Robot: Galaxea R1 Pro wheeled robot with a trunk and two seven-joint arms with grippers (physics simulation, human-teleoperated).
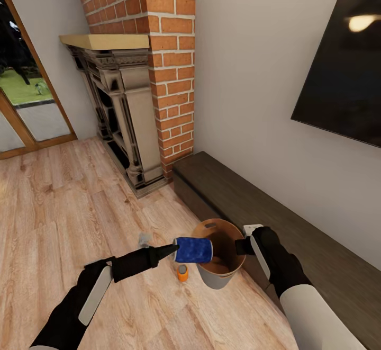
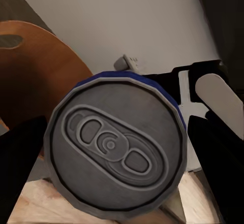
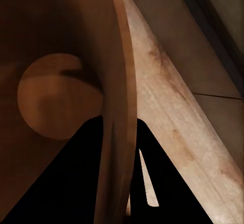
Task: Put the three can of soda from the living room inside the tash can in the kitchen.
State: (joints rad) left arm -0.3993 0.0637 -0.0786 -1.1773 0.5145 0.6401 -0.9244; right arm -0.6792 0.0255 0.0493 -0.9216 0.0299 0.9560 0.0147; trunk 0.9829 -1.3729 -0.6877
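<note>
One blue can point(image 1: 193, 250) lies sideways in left claw point(image 1: 177, 250), at bucket point(image 1: 218, 277) rim

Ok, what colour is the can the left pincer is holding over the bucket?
Dark blue with a grey top; the can shows best in the left wrist view.

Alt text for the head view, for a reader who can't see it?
The left gripper holds a dark blue soda can sideways over the rim of the trash can, whose far rim the right gripper grips. An orange can stands on the plank floor beside it, near a brick fireplace.
</note>
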